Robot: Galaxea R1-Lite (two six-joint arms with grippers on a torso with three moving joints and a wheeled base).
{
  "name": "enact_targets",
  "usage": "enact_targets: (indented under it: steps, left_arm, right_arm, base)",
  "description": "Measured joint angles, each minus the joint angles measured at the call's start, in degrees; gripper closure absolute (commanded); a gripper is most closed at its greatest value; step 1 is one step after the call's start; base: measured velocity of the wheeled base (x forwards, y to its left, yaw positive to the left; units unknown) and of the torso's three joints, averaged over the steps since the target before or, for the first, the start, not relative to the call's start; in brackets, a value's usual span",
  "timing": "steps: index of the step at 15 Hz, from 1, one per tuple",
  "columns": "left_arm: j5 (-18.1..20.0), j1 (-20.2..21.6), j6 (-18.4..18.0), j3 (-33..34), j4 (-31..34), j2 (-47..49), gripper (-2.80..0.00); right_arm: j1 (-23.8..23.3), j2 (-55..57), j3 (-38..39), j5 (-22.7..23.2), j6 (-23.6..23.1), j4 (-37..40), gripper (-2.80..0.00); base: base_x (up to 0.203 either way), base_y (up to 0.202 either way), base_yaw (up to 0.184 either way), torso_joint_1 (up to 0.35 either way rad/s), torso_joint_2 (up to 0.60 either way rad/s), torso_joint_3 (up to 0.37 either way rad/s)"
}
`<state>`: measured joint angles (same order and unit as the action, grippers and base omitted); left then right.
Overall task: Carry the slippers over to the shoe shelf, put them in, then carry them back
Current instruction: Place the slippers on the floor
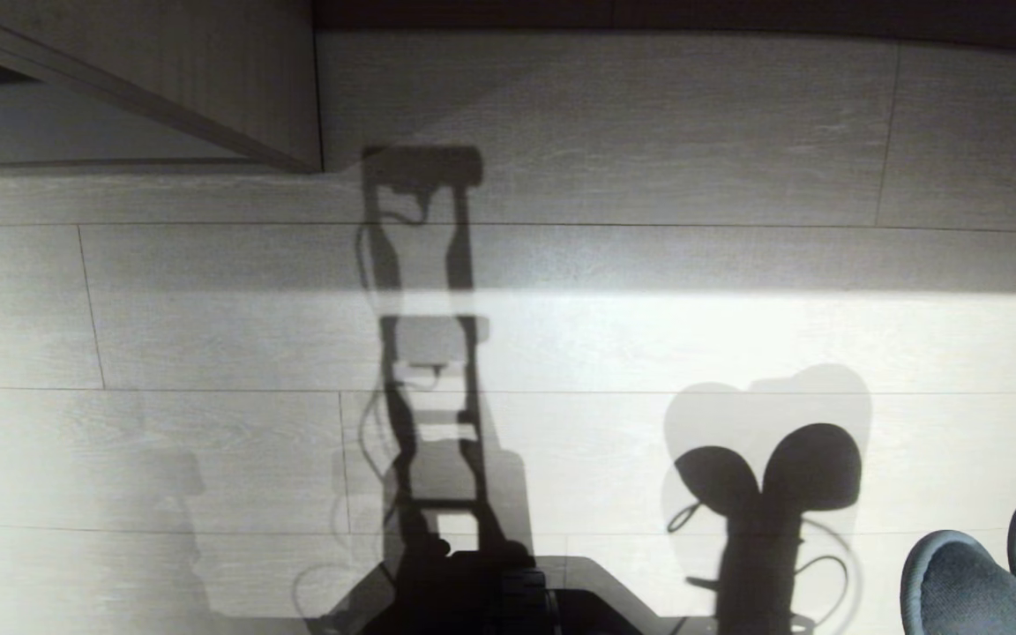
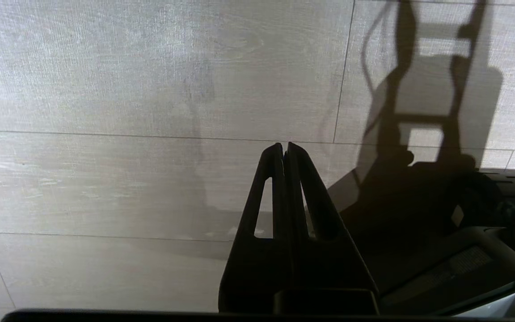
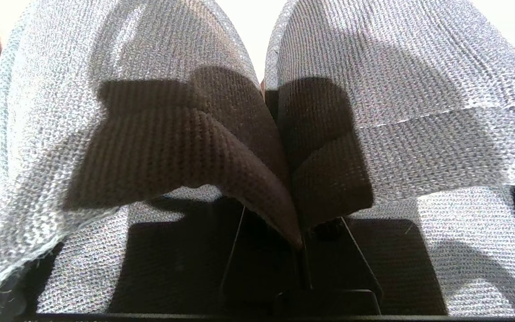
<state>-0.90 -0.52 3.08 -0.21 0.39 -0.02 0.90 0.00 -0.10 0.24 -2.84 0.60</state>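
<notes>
Both slippers (image 3: 257, 112) hang pinched together by their inner edges in my right gripper (image 3: 300, 241), which is clamped tight on them at the lower right of the head view, while my left gripper (image 2: 285, 150) is closed on nothing above the floor (image 1: 208, 309). I judge this a carrying leg, so I'd drive gently and keep the grip firm so the fabric doesn't slip. Only a pale wood corner (image 1: 164, 79) shows, and I can't tell whether it's the shoe shelf.
</notes>
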Motion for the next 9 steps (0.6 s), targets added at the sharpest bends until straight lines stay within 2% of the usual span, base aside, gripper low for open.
enact_targets:
  steps: [9]
  left_arm:
    - [0.05, 0.0, 0.05, 0.21, -0.46, 0.02, 0.0]
  right_arm:
    - [-0.02, 0.0, 0.0, 0.0, -0.02, 0.0, 0.0]
  base:
    - [0.0, 0.0, 0.0, 0.0, 0.0, 0.0]
